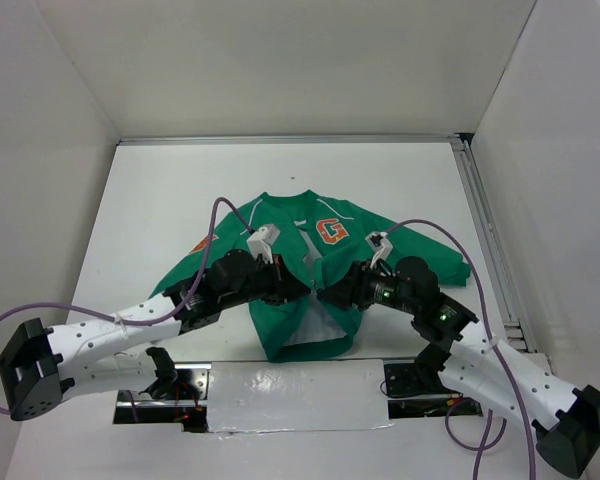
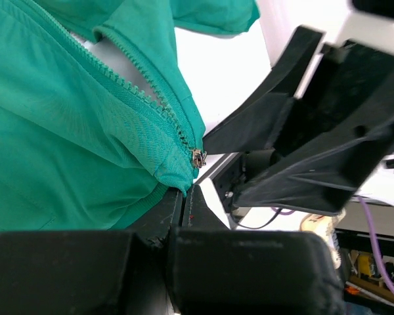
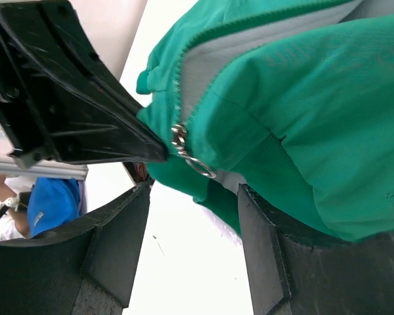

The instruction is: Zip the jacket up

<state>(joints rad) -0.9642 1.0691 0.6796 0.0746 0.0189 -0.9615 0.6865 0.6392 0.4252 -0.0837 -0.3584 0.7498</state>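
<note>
The green jacket lies flat on the table, orange G patch up, its front open below the chest over white lining. Both grippers meet at the lower part of the zipper. My left gripper is shut on the jacket's edge beside the zipper; in the left wrist view the green fabric runs into the closed tips of the left gripper, just under the small metal slider. My right gripper stands open. The zipper pull ring hangs just past its fingertips, held by nothing.
The white table has white walls on three sides and a metal rail along its right edge. Purple cables arch over both arms. A taped plate lies between the arm bases.
</note>
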